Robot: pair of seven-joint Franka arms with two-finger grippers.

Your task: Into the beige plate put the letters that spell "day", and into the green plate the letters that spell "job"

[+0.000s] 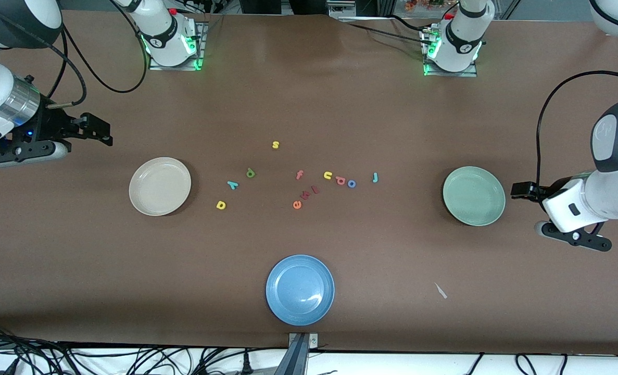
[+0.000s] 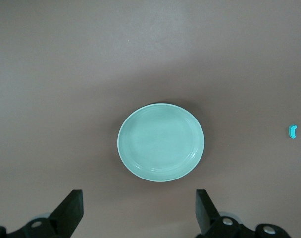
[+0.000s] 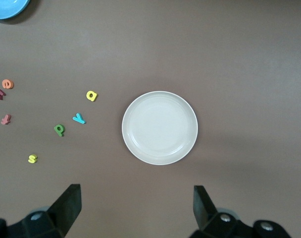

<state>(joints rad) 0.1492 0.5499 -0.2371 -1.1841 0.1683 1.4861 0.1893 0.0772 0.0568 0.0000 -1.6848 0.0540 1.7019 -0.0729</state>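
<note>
The beige plate (image 1: 160, 186) (image 3: 160, 127) lies empty toward the right arm's end, and the green plate (image 1: 474, 196) (image 2: 161, 142) lies empty toward the left arm's end. Between them lie the green "d" (image 1: 250, 173) (image 3: 59, 130), teal "y" (image 1: 232, 184) (image 3: 79, 118) and yellow "a" (image 1: 221, 205) (image 3: 91, 95). The orange "b" (image 1: 340, 180), blue "o" (image 1: 351, 183) and teal "j" (image 1: 375, 177) (image 2: 292, 131) lie closer to the green plate. My right gripper (image 1: 100, 130) (image 3: 137, 206) hangs open and empty beside the beige plate. My left gripper (image 1: 519, 190) (image 2: 139, 208) hangs open and empty beside the green plate.
A blue plate (image 1: 300, 289) (image 3: 7, 6) sits nearest the front camera. Other letters lie among the task ones: yellow "s" (image 1: 275, 145) (image 3: 32, 158), pink "f" (image 1: 299, 175), yellow "u" (image 1: 328, 175), red-orange "e" (image 1: 297, 204). A small white scrap (image 1: 440, 290) lies near the blue plate.
</note>
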